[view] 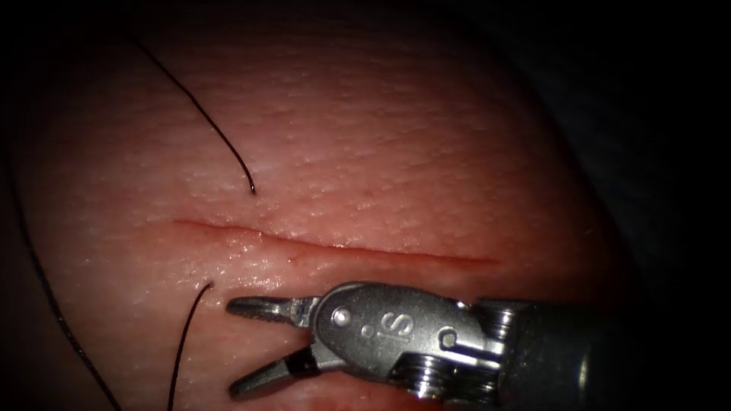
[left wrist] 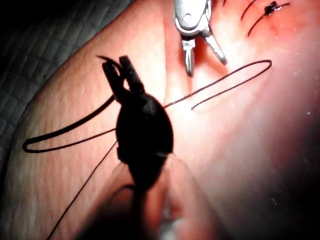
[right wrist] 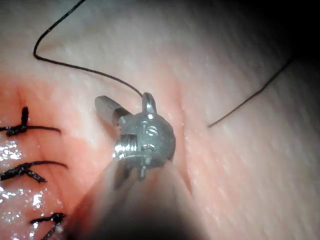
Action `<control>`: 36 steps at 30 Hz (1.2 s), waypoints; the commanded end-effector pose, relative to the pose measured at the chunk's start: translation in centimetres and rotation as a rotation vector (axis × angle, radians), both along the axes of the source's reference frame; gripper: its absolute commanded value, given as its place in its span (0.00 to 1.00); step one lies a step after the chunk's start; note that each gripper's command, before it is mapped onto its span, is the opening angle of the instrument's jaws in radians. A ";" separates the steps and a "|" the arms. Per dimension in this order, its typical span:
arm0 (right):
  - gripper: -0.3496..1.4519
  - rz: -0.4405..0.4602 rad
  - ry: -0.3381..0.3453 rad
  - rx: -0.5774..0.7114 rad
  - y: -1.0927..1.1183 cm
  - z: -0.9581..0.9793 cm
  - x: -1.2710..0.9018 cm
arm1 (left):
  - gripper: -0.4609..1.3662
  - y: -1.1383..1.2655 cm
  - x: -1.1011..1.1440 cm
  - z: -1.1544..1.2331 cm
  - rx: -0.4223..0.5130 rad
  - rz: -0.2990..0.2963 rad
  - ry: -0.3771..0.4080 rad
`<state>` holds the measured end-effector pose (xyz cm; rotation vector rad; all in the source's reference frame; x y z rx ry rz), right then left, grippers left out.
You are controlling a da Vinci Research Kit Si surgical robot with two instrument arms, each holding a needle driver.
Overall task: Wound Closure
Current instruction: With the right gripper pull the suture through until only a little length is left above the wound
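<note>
Tissue point(view: 396, 152) lay with its cut point(view: 335, 247) running left to right; thread point(view: 205, 118) passed through near the cut's left end. The right tool point(view: 244, 346) hovered wide open, empty. The left tool point(left wrist: 120, 70) held the needle point(left wrist: 106, 61); gentle, even tension seemed wise.

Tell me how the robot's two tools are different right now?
The right tool's end effector is open and holds nothing. The left tool's end effector appears shut on the needle, whose point sticks out clear of the tissue; where along its curve is unclear. In the left wrist view the right one gleams silver, while the left one is a dark shape with thread looping beside it. Both hover over the tissue.
</note>
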<state>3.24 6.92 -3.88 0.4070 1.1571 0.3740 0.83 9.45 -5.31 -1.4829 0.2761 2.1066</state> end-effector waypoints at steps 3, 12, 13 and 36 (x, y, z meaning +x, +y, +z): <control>0.88 -0.040 -0.016 -0.017 0.00 0.26 0.06 | 0.06 -0.03 -0.01 0.06 0.005 0.001 0.003; 0.86 -0.122 -0.012 -0.095 -0.14 0.59 0.39 | 0.06 -0.07 -0.08 0.05 0.013 -0.005 -0.003; 0.85 -0.129 -0.010 -0.106 -0.14 0.59 0.45 | 0.06 -0.07 -0.09 0.05 0.018 -0.005 -0.007; 0.00 -0.258 0.025 -0.051 -0.50 -0.07 0.30 | 0.06 -0.11 -0.16 0.32 0.102 0.011 -0.030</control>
